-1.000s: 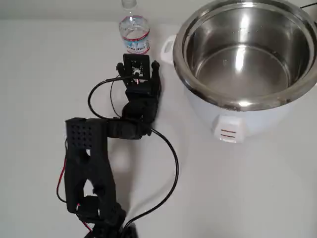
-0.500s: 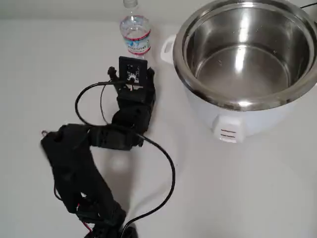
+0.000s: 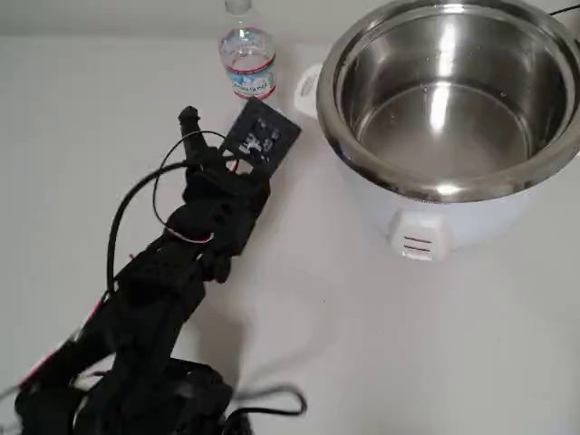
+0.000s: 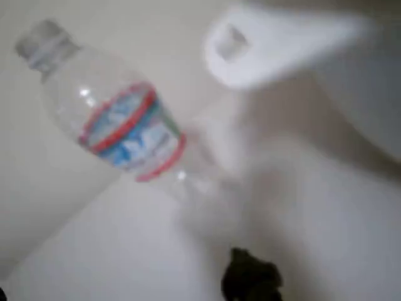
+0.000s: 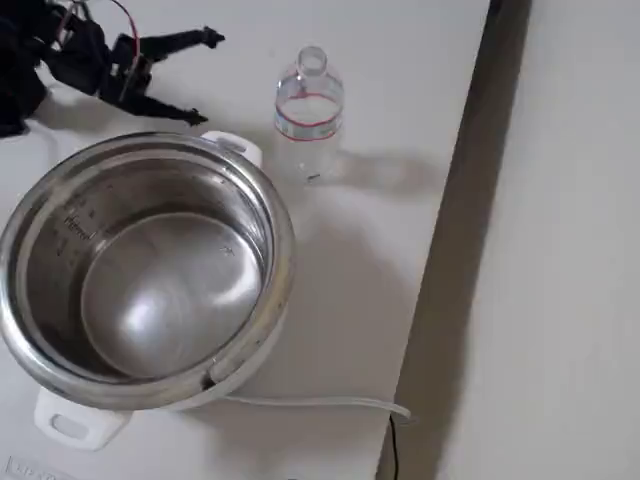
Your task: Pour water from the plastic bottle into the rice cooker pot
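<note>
The plastic bottle point(image 3: 246, 56) stands upright at the back of the white table, left of the cooker, with its red and blue label band showing. It stands alone in the fixed view too point(image 5: 308, 112), and the water in it is barely visible. The rice cooker pot point(image 3: 449, 186) is a big shiny steel bowl in a white body, seen from above in the fixed view point(image 5: 275, 235). My gripper point(image 3: 231, 122) is open and rolled to one side, a short way in front of the bottle and touching nothing. Its spread fingers point(image 5: 205, 38) show empty. The wrist view looks at the tilted bottle point(image 4: 119, 125).
The cooker's white side handle point(image 3: 308, 84) juts toward the bottle and lies close to my lower finger point(image 5: 195, 117). A white cord point(image 5: 300, 402) trails from the cooker. The table's edge point(image 5: 465, 170) runs just past the bottle in the fixed view.
The arm has swung back and to the left, away from the bottle. The wrist has rolled, so the camera plate now sits at an angle. The bottle and cooker have not moved.
</note>
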